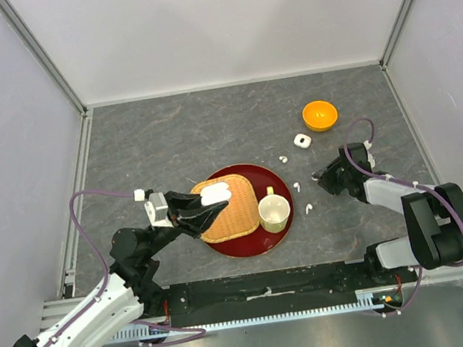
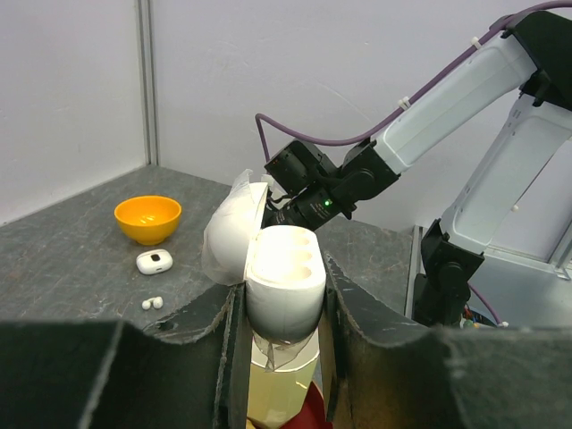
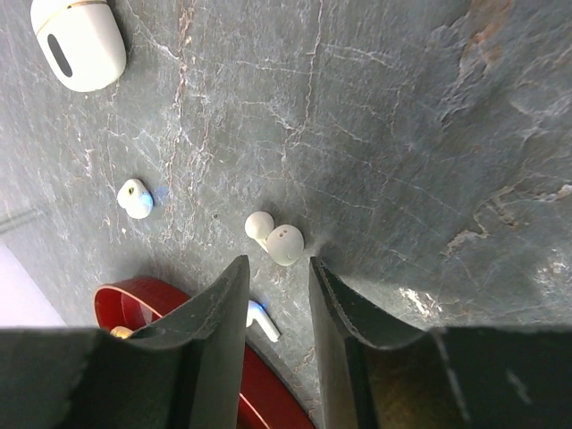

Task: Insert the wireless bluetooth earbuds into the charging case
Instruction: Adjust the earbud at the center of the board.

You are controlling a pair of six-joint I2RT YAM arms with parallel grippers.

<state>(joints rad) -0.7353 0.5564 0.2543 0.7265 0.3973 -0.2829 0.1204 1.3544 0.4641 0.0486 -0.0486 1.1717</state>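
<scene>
My left gripper [image 1: 200,205] [image 2: 281,299] is shut on a white charging case [image 1: 215,195] [image 2: 284,277], held over the woven mat with its lid [image 2: 231,237] swung open and its sockets showing. Four white earbuds [image 1: 283,159] [image 1: 296,187] [image 1: 309,209] lie on the grey table right of the red tray. In the right wrist view one earbud [image 3: 278,239] lies just beyond the fingertips, another [image 3: 136,198] further left, and a third [image 3: 264,323] by the tray rim beside the left finger. My right gripper [image 1: 325,179] [image 3: 279,268] hangs low over them, open, nothing between its fingers.
A round red tray [image 1: 250,247] [image 3: 161,308] carries a woven mat [image 1: 231,217] and a cream cup [image 1: 274,211]. A second white case [image 1: 301,140] [image 3: 79,40] [image 2: 155,261] and an orange bowl [image 1: 320,114] [image 2: 147,217] sit at the back right. Walls enclose the table.
</scene>
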